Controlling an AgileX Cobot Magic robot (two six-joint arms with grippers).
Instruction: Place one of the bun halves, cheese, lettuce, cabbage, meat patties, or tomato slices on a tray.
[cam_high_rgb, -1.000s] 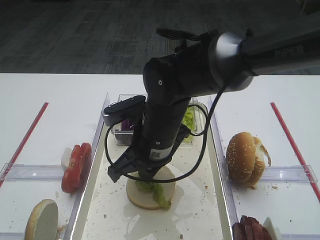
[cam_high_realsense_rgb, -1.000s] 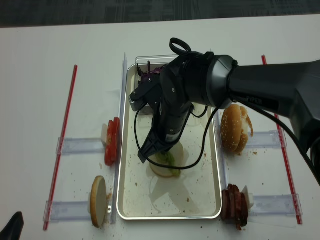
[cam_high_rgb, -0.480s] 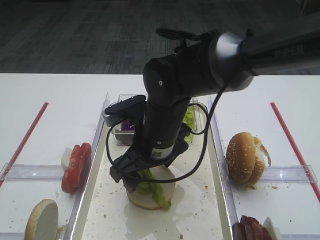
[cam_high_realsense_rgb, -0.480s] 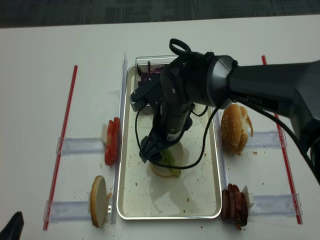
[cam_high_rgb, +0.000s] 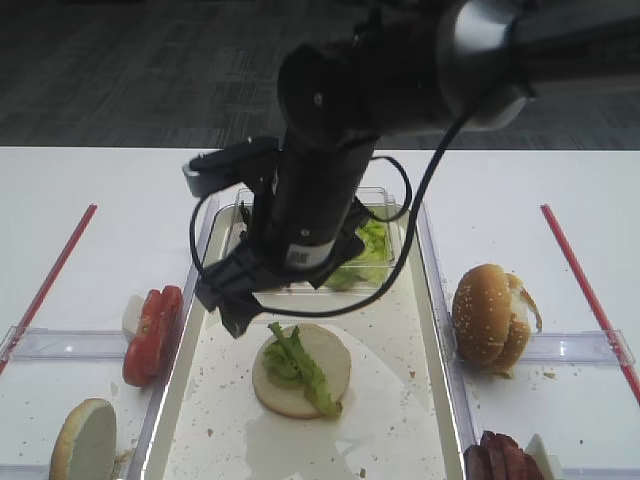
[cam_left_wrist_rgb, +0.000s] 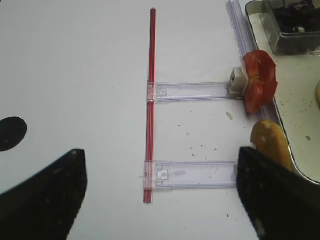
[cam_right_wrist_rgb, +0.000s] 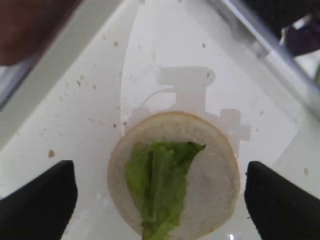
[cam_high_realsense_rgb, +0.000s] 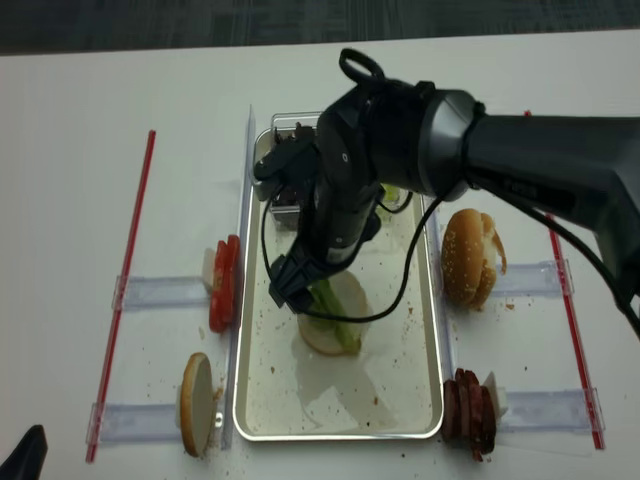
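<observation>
A pale bun half (cam_high_rgb: 301, 370) is seen lying flat on the crumb-speckled floor of the metal tray (cam_high_rgb: 400, 440), with a crinkly light-green lettuce (cam_high_rgb: 296, 362) strip laid across its top face; in the right wrist view the leaf (cam_right_wrist_rgb: 159, 186) is shown covering the left part of the bun (cam_right_wrist_rgb: 215, 175). The right hand (cam_high_rgb: 232, 300) is held above the bun, clear of both bun and leaf, with its dark fingers (cam_right_wrist_rgb: 37, 200) spread wide at the two edges of the wrist view and nothing gripped between them. A clear plastic tub (cam_high_rgb: 385, 270) holding green leaves is placed at the far end of the tray, mostly hidden behind the arm. On the white surface (cam_high_rgb: 100, 200) left of the tray, the tomato slices (cam_high_rgb: 152, 333) are stood on edge against a clear rail, and another pale bun half (cam_high_rgb: 84, 440) is stood nearer the camera. To the right, sesame-seeded bun halves (cam_high_rgb: 487, 316) are leaned together, and the meat patties (cam_high_rgb: 496, 460) are seen at the lower edge. The left hand (cam_left_wrist_rgb: 160, 200) is held over the surface beside a red strip (cam_left_wrist_rgb: 151, 60), away from the food, its fingers wide apart and empty.
</observation>
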